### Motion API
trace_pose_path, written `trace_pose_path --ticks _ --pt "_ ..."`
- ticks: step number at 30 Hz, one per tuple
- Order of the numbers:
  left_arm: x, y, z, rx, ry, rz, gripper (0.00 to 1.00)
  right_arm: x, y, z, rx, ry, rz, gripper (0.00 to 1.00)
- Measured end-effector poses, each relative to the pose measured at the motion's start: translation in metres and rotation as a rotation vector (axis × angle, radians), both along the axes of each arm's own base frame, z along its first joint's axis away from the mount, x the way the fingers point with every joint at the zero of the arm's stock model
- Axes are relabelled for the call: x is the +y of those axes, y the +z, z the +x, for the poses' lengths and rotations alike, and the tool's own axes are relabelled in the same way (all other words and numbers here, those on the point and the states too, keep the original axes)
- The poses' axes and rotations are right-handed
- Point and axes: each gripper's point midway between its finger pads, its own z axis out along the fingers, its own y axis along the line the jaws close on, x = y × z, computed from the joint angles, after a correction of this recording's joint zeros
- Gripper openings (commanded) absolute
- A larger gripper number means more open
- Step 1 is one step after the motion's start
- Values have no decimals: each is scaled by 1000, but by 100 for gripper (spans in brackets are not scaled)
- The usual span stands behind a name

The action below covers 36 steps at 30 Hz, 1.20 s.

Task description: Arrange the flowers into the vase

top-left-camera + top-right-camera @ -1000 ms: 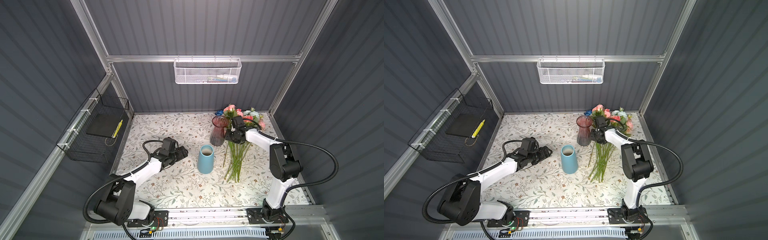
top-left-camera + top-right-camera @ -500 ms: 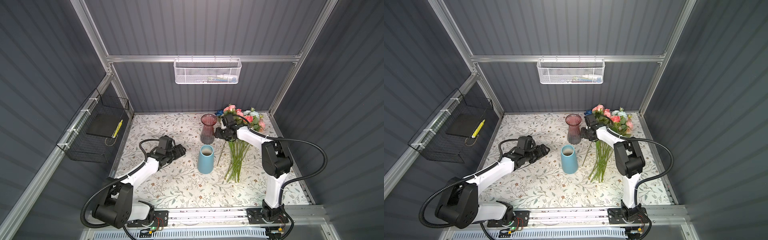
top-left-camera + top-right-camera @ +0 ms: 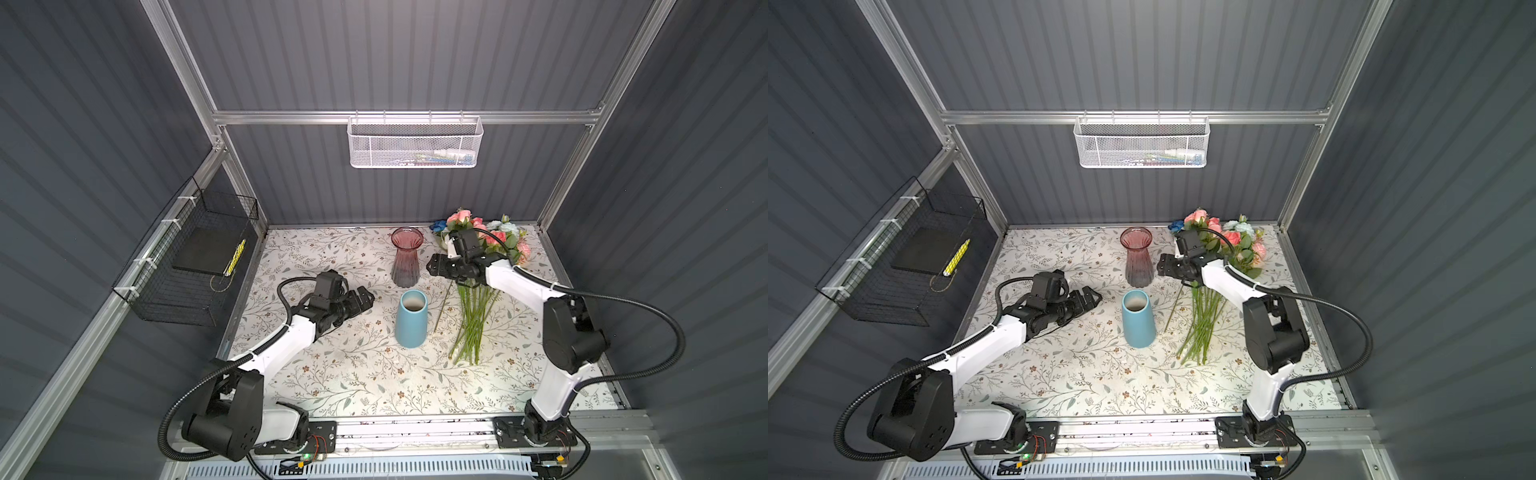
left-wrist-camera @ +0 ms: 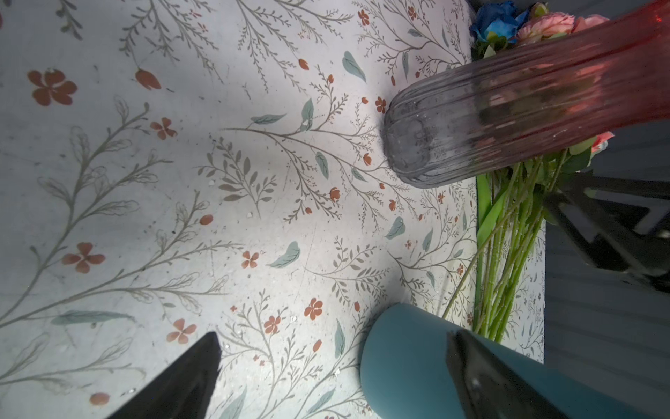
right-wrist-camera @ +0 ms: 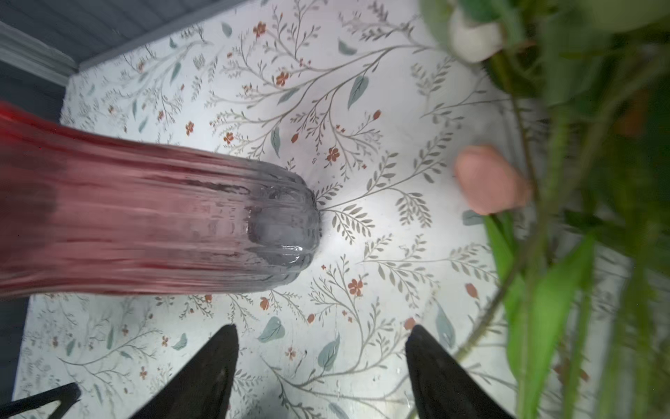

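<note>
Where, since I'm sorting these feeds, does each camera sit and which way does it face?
Both top views: high above the arms' bases, looking down on the table; both arms, left gripper and right gripper show.
Left wrist: low above the table, facing the pink glass vase, blue vase and flowers; its open fingertips show.
Right wrist: low, facing the pink glass vase and flowers; its fingertips show, apart.
Shared: all four show the pink glass vase.
</note>
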Motion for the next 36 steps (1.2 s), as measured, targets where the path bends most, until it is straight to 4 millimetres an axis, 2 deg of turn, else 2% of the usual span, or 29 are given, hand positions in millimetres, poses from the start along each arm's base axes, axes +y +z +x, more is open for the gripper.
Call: trace_pose_path --ticks 2,5,8,12,16,21,27,30,32,34,36 --pt "0 2 0 -6 -4 -3 100 -19 14 3 -18 -60 43 73" --pt "0 5 0 -15 -7 -4 100 -43 13 13 -3 -139 56 69" --pt "0 6 0 -17 -7 -4 100 -54 -12 18 62 -188 33 66" --pt "0 6 -1 -19 -9 -2 100 -51 -48 19 157 -198 2 59" --pt "0 5 -1 -18 -13 3 100 -48 -60 28 190 -206 -14 44" --pt "1 8 -3 -23 -12 4 100 -49 -54 37 180 -219 -28 29" --pt "2 8 -5 -17 -12 7 99 -48 -52 41 175 -204 -45 2" --pt "2 9 -6 -16 -15 5 100 -48 -50 38 156 -192 -42 0" --pt "2 11 -8 -16 -17 2 100 -51 -42 29 134 -181 -44 0" --pt "2 18 -11 -25 -23 -6 100 -54 -28 19 97 -170 -41 0" --pt "1 29 -11 -44 -31 -13 100 -57 -3 11 32 -161 -36 0"
